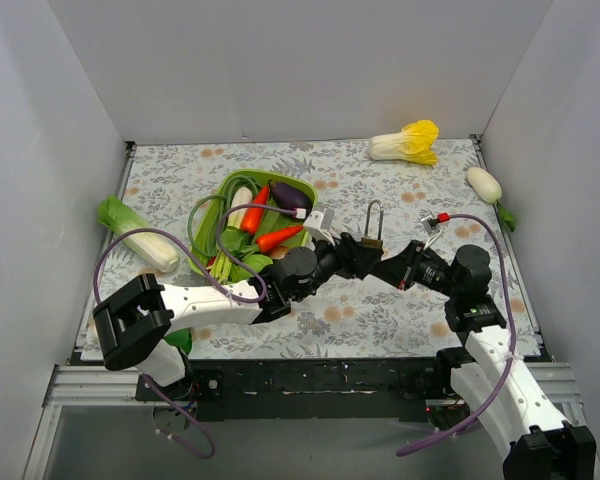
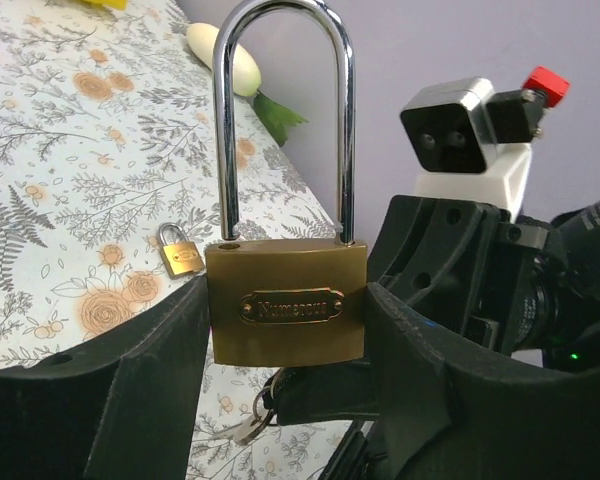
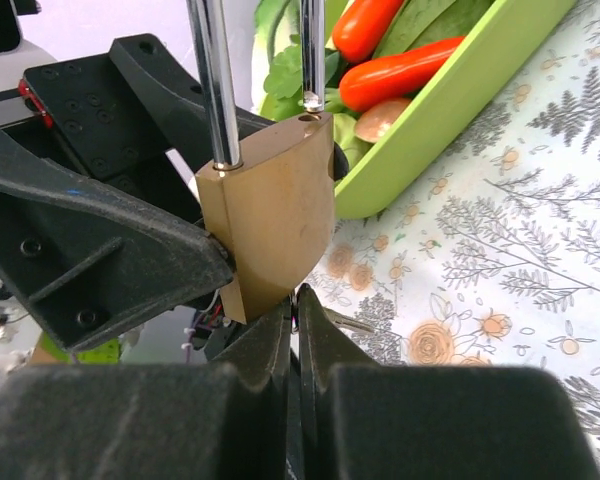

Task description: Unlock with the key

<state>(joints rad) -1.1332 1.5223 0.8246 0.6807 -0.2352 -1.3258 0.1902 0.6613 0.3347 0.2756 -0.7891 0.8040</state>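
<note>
A brass padlock (image 1: 372,243) (image 2: 285,305) (image 3: 270,215) with a tall silver shackle stands upright above the table. My left gripper (image 1: 364,252) (image 2: 287,320) is shut on its body from both sides. My right gripper (image 1: 385,266) (image 3: 298,300) is shut just under the padlock's bottom edge. Only a thin metal sliver, the key (image 3: 296,318), shows between its pads. A second small silvery key (image 2: 242,428) (image 3: 355,322) dangles from a ring below the padlock. Where the key meets the bottom of the lock is hidden.
A small brass padlock (image 2: 180,250) lies on the floral cloth. Left of the grippers stands a green tray (image 1: 225,185) (image 3: 450,100) of vegetables. A napa cabbage (image 1: 405,143), a white radish (image 1: 485,183) (image 2: 225,55) and a leafy cabbage (image 1: 140,237) lie near the walls.
</note>
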